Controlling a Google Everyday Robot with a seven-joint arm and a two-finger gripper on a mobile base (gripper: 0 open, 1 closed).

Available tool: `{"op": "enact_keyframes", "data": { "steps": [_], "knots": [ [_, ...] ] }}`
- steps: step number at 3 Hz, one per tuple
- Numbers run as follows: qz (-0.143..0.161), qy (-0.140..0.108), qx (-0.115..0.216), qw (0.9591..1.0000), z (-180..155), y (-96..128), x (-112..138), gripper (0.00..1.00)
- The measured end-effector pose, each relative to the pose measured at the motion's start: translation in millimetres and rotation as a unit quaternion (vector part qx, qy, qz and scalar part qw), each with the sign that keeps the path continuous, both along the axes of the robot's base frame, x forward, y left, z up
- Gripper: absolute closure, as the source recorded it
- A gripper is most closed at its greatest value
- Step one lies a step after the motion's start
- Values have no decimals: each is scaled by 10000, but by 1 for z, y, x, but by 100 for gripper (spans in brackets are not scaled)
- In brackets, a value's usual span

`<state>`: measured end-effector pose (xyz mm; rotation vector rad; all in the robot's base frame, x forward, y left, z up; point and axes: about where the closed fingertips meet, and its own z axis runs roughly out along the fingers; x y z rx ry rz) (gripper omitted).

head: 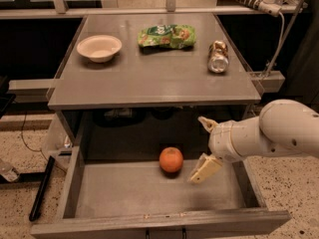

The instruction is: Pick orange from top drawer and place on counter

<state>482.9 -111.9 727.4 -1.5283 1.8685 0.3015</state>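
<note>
Orange (pixel 171 159) is sitting on the floor of the open top drawer (pixel 124 190), toward its back. The gripper (pixel 203 147) is hovering just right of it, its fingers (pixel 205 169) standing wide apart, holding nothing.

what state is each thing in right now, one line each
wide grey top drawer, pulled open
small round orange, resting on the drawer floor, not gripped
robot's white two-finger hand, open, at the drawer right of the orange, not touching it
white round bowl, upright, empty, on the grey counter
green snack bag, lying flat
metal can, lying on its side
</note>
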Motion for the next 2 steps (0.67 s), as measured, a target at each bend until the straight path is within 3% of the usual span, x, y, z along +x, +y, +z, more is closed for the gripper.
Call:
{"op": "enact_keyframes", "data": {
  "steps": [1, 2],
  "knots": [
    [58, -26, 165, 9998, -26, 14, 15, 0],
    [104, 125, 446, 9989, -51, 24, 22, 0]
  ]
}}
